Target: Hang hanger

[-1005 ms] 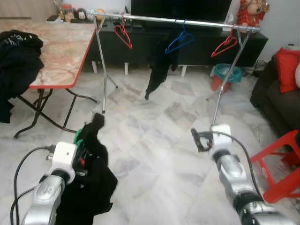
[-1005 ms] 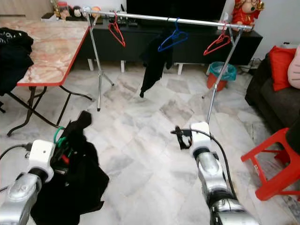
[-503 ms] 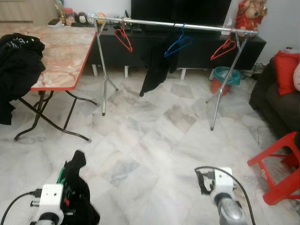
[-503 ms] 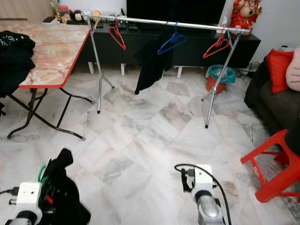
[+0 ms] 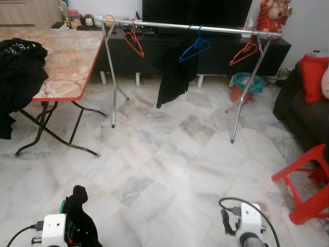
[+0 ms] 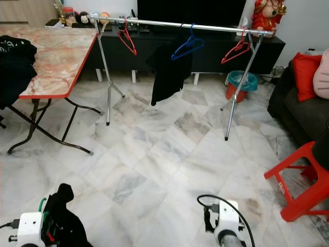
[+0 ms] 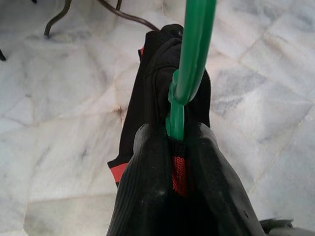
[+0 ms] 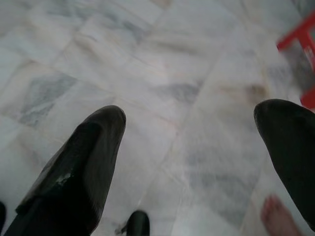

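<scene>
Your left tool (image 7: pixel 177 147) is clamped on the green plastic hanger (image 7: pixel 189 64) draped with a black garment (image 5: pixel 79 216) (red trim), low at 7 o'clock; your right tool (image 8: pixel 197 162) gapes wide, empty.

Home liv. rm: sofa (image 5: pixel 300 110), TV unit (image 5: pixel 205 49).

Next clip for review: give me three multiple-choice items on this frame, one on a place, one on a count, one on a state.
1. Where does the black garment on the rail hang?
A. under the blue hanger
B. on the table
C. on the red stool

2. How many red hangers are on the rail?
A. none
B. two
C. four

3. The right end effector is:
A. shut on a hanger
B. open
C. shut on cloth

Answers:
A, the black garment hangs below the blue hanger.
B, red hangers sit near each rail end.
B, the right end effector has its fingers spread over bare floor.
</scene>
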You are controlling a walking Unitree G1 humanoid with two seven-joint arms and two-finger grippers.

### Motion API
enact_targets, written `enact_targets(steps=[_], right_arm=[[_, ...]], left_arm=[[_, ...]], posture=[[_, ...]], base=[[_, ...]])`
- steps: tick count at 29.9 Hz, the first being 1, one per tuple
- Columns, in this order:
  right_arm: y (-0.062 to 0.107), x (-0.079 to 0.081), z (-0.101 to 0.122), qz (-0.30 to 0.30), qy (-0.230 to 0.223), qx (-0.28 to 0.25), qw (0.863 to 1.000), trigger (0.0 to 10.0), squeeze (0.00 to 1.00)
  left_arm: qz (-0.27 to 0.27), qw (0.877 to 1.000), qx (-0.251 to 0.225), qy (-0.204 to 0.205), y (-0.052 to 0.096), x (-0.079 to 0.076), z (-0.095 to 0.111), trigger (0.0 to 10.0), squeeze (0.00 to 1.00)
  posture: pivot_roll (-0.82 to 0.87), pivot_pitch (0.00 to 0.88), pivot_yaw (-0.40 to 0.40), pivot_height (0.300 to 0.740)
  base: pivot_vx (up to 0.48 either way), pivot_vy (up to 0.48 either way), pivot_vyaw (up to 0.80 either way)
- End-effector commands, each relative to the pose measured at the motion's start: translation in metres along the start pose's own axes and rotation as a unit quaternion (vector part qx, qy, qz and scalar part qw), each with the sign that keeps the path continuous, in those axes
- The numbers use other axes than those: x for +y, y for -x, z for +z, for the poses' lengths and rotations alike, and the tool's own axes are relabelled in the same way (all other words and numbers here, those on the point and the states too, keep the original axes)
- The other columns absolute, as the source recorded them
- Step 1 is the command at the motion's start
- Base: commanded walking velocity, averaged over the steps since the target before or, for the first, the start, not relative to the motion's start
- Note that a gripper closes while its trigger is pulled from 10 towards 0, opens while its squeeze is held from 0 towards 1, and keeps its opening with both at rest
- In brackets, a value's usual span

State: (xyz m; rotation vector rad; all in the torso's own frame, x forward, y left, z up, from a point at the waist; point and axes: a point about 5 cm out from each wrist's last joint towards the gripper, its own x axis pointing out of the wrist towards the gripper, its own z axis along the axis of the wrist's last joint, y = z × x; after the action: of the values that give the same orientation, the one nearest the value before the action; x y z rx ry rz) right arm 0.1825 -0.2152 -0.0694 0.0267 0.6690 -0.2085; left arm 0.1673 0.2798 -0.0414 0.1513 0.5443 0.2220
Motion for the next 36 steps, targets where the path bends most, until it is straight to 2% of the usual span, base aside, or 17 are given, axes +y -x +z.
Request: enact_targets(steps=[1,4,10,30,36], right_arm=[[0.003,-0.007,-0.007,-0.021,-0.03,0.011,0.999,10.0,0.0],[0.011,-0.014,-0.022,-0.05,-0.057,0.03,0.997,10.0,0.0],[0.022,-0.016,-0.041,-0.056,-0.057,0.053,0.995,10.0,0.0],[0.03,-0.015,-0.054,-0.06,-0.065,0.072,0.993,10.0,0.0],[0.03,-0.013,-0.055,-0.056,-0.066,0.074,0.993,10.0,0.0]], left_arm=[[0.006,1.0,-0.008,0.009,-0.001,0.002,0.002,10.0,0.0],[0.005,1.0,-0.011,0.013,-0.003,0.003,0.005,10.0,0.0],[0.001,1.0,-0.019,0.019,-0.007,0.003,0.009,10.0,0.0],[-0.051,0.998,-0.028,0.023,-0.009,-0.013,0.011,10.0,0.0],[-0.054,0.998,-0.029,0.024,-0.008,-0.012,0.011,10.0,0.0]], posture=[[0.03,0.0,-0.017,0.74],[0.02,0.0,-0.001,0.74],[0.01,0.0,0.011,0.74],[0.02,0.0,0.01,0.74],[0.02,0.0,0.008,0.74]], base=[[0.0,0.0,0.0],[0.0,0.0,0.0],[0.0,0.0,0.0],[0.0,0.0,0.0],[0.0,0.0,0.0]])
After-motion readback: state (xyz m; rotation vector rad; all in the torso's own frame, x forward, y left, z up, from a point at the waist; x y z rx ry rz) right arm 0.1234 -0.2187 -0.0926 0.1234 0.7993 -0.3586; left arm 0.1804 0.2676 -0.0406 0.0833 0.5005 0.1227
